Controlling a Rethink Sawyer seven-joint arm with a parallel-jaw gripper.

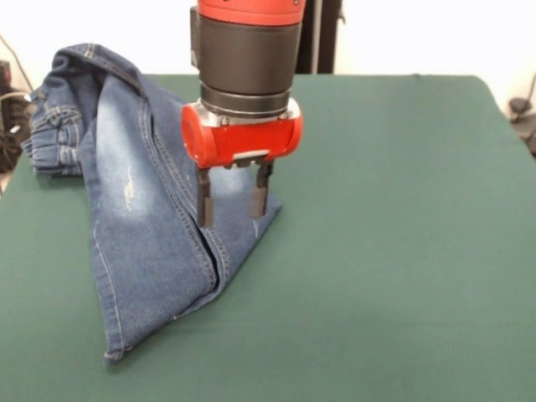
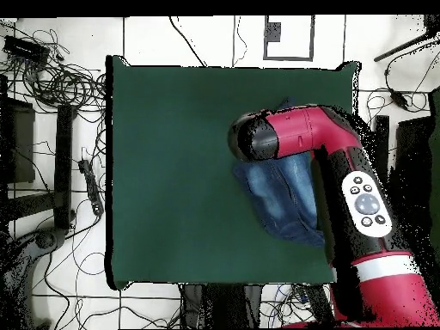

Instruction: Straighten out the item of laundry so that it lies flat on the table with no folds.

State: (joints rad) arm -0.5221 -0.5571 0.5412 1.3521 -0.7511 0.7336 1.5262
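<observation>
The small blue denim jeans (image 1: 142, 226) lie folded at the left of the dark green table (image 1: 402, 251), with the waistband bunched at the far left and a leg end pointing to the near edge. My gripper (image 1: 233, 203) hangs open over the jeans' right edge. Its fingers (image 1: 205, 205) are spread, one over the denim and one at the cloth's border, holding nothing. In the overhead view the jeans (image 2: 279, 202) show partly under the red arm (image 2: 344, 172), which hides the gripper. The table (image 2: 172, 172) is far bigger than the jeans.
Cables and dark gear (image 2: 51, 86) lie on the floor beside the table in the overhead view. A dark object (image 1: 523, 113) sits past the table's right edge in the front view. The jeans' waistband reaches the table's left edge (image 1: 25, 159).
</observation>
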